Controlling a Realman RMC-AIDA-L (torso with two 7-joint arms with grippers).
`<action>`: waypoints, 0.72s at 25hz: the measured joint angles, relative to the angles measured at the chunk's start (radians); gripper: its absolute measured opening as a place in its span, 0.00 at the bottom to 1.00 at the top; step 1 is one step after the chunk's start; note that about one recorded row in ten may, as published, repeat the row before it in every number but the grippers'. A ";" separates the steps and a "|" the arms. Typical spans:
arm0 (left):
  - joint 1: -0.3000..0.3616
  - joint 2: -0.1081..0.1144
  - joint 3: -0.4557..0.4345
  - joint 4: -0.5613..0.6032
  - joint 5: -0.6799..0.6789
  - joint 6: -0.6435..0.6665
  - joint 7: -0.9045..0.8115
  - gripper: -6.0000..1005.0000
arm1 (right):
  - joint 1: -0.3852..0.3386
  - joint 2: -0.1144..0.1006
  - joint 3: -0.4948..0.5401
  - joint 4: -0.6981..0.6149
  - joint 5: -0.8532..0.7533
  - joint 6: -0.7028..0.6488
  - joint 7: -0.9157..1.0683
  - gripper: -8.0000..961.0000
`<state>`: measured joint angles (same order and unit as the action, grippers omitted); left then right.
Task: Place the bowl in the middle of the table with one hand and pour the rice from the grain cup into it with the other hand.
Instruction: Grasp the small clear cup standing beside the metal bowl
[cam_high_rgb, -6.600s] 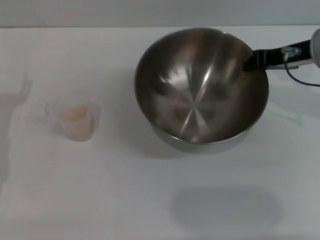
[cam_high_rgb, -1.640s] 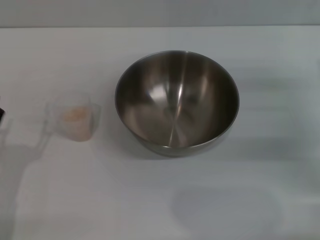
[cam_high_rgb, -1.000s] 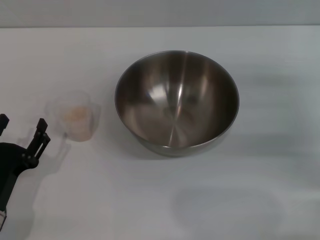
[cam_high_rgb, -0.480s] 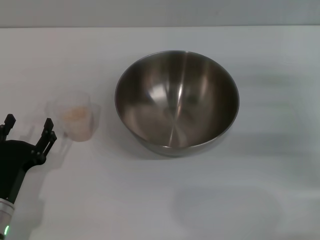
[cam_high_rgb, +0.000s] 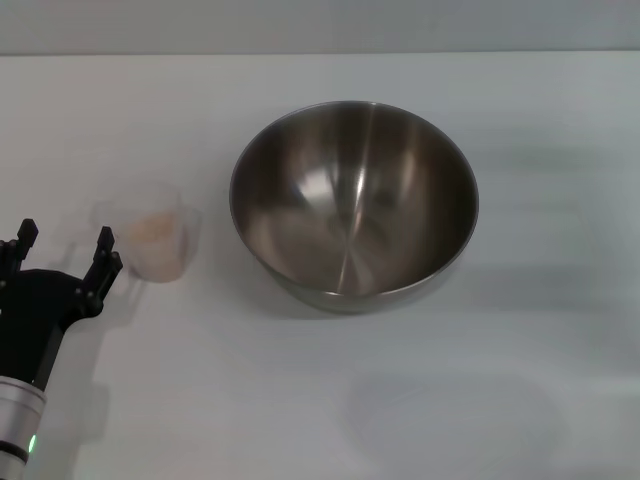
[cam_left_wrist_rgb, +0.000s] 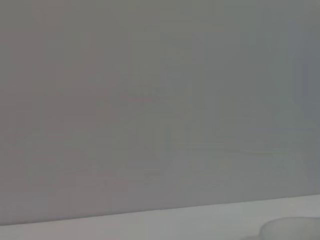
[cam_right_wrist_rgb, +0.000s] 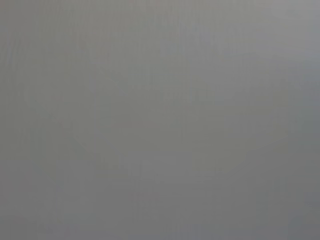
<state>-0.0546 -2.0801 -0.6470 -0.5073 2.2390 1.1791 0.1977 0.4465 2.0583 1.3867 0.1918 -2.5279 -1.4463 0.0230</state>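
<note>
Left gripper (cam_high_rgb: 62, 250) at the grain cup (cam_high_rgb: 152, 243), fingers apart, nothing held.
Bowl (cam_high_rgb: 354, 200) sits mid-bench (cam_high_rgb: 520, 400), done as we read it. Cup stands upright just left of the bowl, rice (cam_high_rgb: 151, 228) low inside. We judge it light, thin, slick plastic, easy to tip: take the side handle or clamp the walls gently. Right gripper out of view.

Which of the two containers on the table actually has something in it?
The grain cup, the small clear one next to the left gripper, holds pale rice. The big steel bowl in the middle is empty.
</note>
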 joint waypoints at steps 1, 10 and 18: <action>-0.006 0.000 0.001 0.000 -0.009 -0.005 0.000 0.84 | 0.000 0.000 0.000 0.000 -0.001 -0.001 0.000 0.66; -0.041 0.000 0.011 0.011 -0.056 -0.045 0.000 0.84 | 0.000 -0.004 -0.001 0.003 -0.003 -0.006 0.000 0.66; -0.066 0.000 0.013 0.026 -0.070 -0.063 0.000 0.84 | 0.000 -0.005 -0.003 0.004 -0.003 -0.006 0.000 0.66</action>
<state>-0.1210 -2.0800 -0.6338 -0.4809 2.1685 1.1161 0.1979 0.4465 2.0531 1.3837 0.1955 -2.5312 -1.4528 0.0230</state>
